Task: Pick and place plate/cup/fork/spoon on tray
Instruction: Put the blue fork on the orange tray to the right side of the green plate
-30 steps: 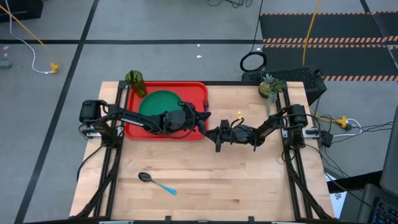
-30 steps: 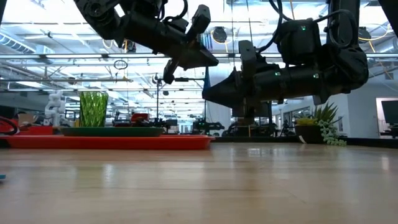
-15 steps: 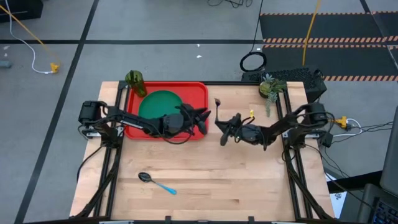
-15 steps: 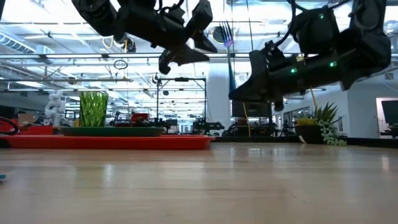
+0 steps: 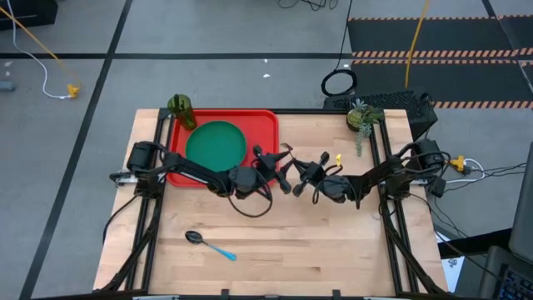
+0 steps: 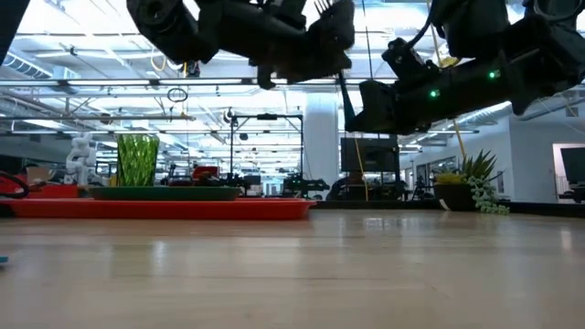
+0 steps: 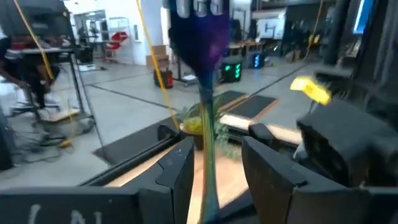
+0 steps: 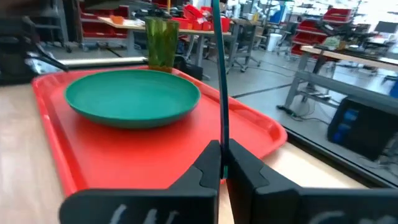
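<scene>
The fork (image 7: 200,31) stands nearly upright in the air, tines up, to the right of the red tray (image 5: 265,125). My right gripper (image 8: 222,168) is shut on its blue handle. My left gripper (image 7: 214,168) is open, one finger on each side of the handle without touching it; in the high view it (image 5: 281,165) faces my right gripper (image 5: 301,173). The green plate (image 5: 215,143) lies in the tray. The cup (image 5: 181,108) stands upright at the tray's far left corner. The spoon (image 5: 208,244) lies flat on the table near the front. My right gripper pinches the lower part of the fork's handle (image 8: 221,140) between its two fingers. The fingers come level from the table's right side and lie across the handle. The fork is lifted clear of the table, leaning slightly, its head (image 6: 322,7) up.
A small potted plant (image 5: 360,117) stands at the table's far right. Bare wood (image 5: 333,242) lies between the spoon and the right edge. The two arms meet over the table's middle, just right of the tray's rim.
My right gripper has risen slightly and turned level, and the fork now stands upright in it. My left gripper has moved toward the table's right edge, away from the tray, until its open fingers stand on either side of the fork's handle.
</scene>
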Action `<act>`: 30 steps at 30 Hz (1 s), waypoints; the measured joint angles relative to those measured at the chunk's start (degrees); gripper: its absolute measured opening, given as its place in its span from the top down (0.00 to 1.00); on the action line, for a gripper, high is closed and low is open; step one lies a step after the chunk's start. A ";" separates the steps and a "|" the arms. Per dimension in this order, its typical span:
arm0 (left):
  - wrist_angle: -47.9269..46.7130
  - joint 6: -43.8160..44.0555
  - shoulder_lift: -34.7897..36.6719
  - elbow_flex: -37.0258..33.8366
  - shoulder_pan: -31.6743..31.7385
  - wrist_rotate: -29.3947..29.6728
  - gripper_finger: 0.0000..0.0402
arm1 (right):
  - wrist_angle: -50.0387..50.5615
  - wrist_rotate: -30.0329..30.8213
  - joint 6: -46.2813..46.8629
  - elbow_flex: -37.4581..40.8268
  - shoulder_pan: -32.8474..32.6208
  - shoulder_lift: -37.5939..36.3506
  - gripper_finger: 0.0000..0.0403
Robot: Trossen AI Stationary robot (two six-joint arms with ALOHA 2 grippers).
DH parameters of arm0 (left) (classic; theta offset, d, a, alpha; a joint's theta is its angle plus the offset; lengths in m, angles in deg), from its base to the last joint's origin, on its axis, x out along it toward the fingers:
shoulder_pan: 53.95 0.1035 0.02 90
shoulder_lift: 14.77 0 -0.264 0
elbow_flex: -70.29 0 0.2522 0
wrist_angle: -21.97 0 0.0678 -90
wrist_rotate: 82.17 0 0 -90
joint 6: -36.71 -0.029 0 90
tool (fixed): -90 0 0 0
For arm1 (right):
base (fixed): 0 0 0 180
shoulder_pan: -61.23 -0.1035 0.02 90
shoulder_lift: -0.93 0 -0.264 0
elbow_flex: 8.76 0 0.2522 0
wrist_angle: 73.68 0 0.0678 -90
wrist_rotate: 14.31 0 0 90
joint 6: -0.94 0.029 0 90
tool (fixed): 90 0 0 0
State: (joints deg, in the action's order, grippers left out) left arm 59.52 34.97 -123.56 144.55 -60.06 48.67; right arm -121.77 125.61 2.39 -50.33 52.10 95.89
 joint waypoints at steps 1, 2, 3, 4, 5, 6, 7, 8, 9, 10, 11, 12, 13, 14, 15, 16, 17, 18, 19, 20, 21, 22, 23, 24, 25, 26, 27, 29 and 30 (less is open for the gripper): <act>-0.34 -1.00 -0.22 0.18 -0.32 1.66 0.66 | 0.00 0.73 -0.18 0.35 0.00 0.00 1.00; -0.68 -1.59 -0.29 0.55 -0.65 4.10 0.66 | 0.02 1.53 -0.23 0.77 0.00 0.00 1.00; -0.48 -1.97 -0.31 1.01 -0.89 5.54 0.66 | 0.02 2.37 -0.39 1.00 0.00 0.00 1.00; 0.09 -2.16 -0.40 1.22 -1.11 7.12 0.66 | 0.04 2.57 -0.78 1.08 0.00 0.02 1.00; 0.28 -2.28 -0.40 1.38 -1.15 8.20 0.66 | -0.06 2.59 -1.10 1.05 0.00 0.00 1.00; 0.16 -2.52 -0.43 1.38 -1.16 8.51 0.66 | -0.11 2.58 -1.52 1.04 0.00 0.00 1.00; -0.17 -2.68 -0.60 1.36 -1.13 8.49 0.66 | -0.12 2.57 -1.95 1.04 0.00 0.00 1.00; -0.26 -2.63 -0.73 1.32 -1.13 8.30 0.66 | -0.30 2.57 -2.27 1.04 0.00 0.00 1.00; -0.30 -2.29 -0.75 1.31 -1.12 8.03 0.66 | -0.44 2.57 -2.83 1.04 0.00 0.00 1.00; -0.25 -1.76 -0.69 1.31 -1.04 7.76 0.66 | -0.48 2.57 -3.65 1.04 -0.04 0.00 1.00; -0.22 -1.10 -0.62 1.31 -0.98 7.71 0.66 | -0.50 2.57 -4.14 1.04 -0.13 0.00 1.00; -0.14 -0.67 -0.60 1.31 -0.93 7.65 0.66 | -0.50 2.59 -4.57 1.04 -0.23 0.00 1.00; -0.12 -0.48 -0.60 1.31 -0.83 7.52 0.66 | -0.52 2.60 -4.97 1.04 -0.32 0.00 1.00; -0.14 -0.12 -0.60 1.31 -0.68 7.21 0.66 | -0.50 2.75 -5.22 1.04 -0.35 0.00 1.00; -0.14 0.16 -0.60 1.31 -0.54 7.00 0.66 | -0.50 2.90 -5.23 1.04 -0.38 0.00 1.00; -0.03 0.43 -0.60 1.31 -0.42 6.77 0.66 | -0.55 3.06 -5.29 1.02 -0.39 0.00 1.00; 0.19 0.68 -0.60 1.31 -0.28 6.41 0.66 | -0.57 3.52 -5.49 1.02 -0.37 0.00 1.00; 0.55 0.75 -0.60 1.31 -0.11 5.75 0.66 | -0.59 3.99 -5.84 1.02 -0.39 0.00 1.00; 1.38 0.76 -0.61 1.31 0.03 5.15 0.66 | -0.57 4.01 -6.29 1.02 -0.39 0.00 1.00; 1.96 0.77 -0.61 1.31 0.12 4.55 0.67 | -0.59 4.01 -6.76 1.02 -0.39 0.00 1.00; 2.55 0.77 -0.60 1.31 0.19 4.21 0.68 | -0.59 4.05 -6.92 1.02 -0.39 0.00 1.00; 2.72 0.77 -0.60 1.31 0.24 4.17 0.70 | -0.59 4.09 -7.04 1.02 -0.39 0.00 1.00; 2.81 0.77 -0.60 1.31 0.35 4.17 0.71 | -0.57 4.14 -7.10 1.02 -0.39 0.00 1.00; 2.81 0.77 -0.60 1.31 0.41 4.18 0.73 | -0.57 4.14 -7.07 1.02 -0.39 0.00 1.00; 2.83 0.84 -0.60 1.31 0.51 4.11 0.75 | -0.57 4.14 -7.01 1.02 -0.39 0.00 1.00; 2.85 1.13 -0.60 1.31 0.65 3.98 0.77 | -0.59 4.17 -6.94 1.00 -0.39 0.00 1.00; 2.83 1.64 -0.60 1.31 0.77 3.95 0.78 | -0.59 4.25 -6.92 1.00 -0.39 0.00 1.00; 2.79 2.52 -0.60 1.31 0.88 3.97 0.81 | -0.57 4.36 -6.70 1.00 -0.37 0.00 1.00; 2.79 2.54 -0.60 1.31 0.83 3.97 0.82 | -0.59 4.38 -6.69 0.98 -0.37 0.00 1.00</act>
State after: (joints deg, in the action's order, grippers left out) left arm 62.31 37.51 -124.16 145.87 -59.23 52.64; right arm -122.36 129.99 -4.30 -49.35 51.73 95.89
